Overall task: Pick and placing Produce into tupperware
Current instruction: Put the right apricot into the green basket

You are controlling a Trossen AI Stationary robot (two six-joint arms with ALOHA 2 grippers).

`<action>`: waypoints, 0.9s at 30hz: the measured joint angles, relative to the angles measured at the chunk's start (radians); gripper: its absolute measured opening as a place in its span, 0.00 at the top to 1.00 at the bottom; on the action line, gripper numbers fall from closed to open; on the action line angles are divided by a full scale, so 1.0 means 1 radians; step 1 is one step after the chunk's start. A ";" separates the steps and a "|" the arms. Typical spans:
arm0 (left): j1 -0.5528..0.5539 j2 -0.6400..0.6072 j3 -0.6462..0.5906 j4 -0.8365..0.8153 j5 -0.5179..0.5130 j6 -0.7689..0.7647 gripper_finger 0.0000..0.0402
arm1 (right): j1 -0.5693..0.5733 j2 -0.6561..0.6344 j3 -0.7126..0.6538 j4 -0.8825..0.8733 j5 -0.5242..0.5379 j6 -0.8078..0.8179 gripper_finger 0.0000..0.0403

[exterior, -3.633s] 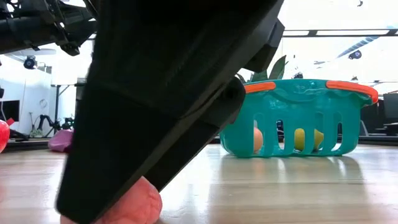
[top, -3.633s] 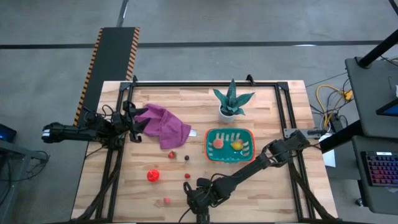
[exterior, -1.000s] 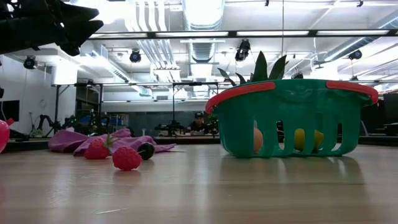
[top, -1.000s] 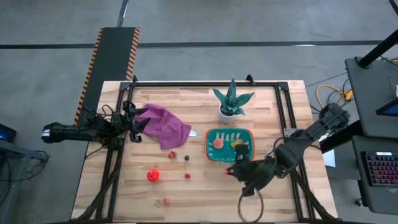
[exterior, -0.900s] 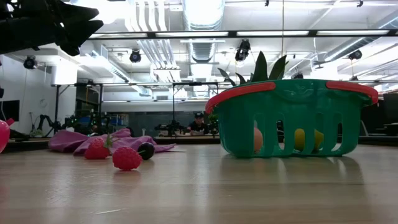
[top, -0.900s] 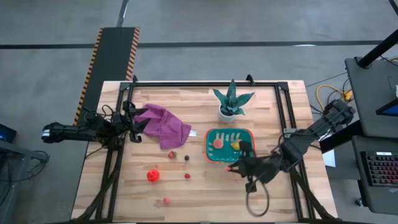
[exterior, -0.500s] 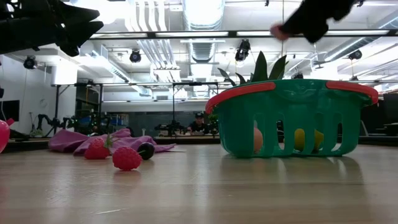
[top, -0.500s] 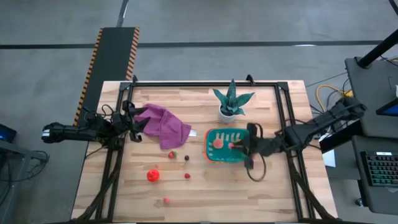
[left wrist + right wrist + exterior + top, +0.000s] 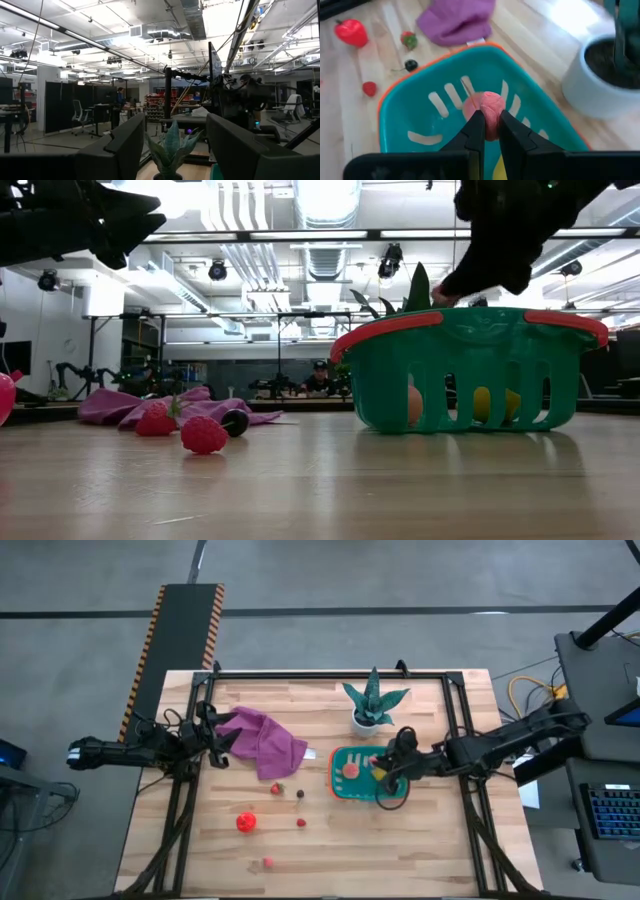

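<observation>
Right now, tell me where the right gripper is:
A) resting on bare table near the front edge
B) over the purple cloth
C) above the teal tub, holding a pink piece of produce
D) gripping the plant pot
C: the right gripper is shut on the pink produce directly over the teal tub, and the high view shows it above the tub as well.
</observation>
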 joint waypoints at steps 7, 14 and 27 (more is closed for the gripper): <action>0.000 -0.002 0.000 -0.003 -0.001 -0.001 0.51 | 0.000 0.096 0.053 -0.044 0.005 0.129 0.92; 0.000 0.001 0.000 0.000 -0.001 -0.001 0.51 | -0.005 0.224 0.140 -0.162 0.008 0.241 0.92; 0.000 0.000 0.000 0.000 0.000 -0.002 0.51 | -0.022 0.473 0.416 -0.438 0.008 0.430 0.92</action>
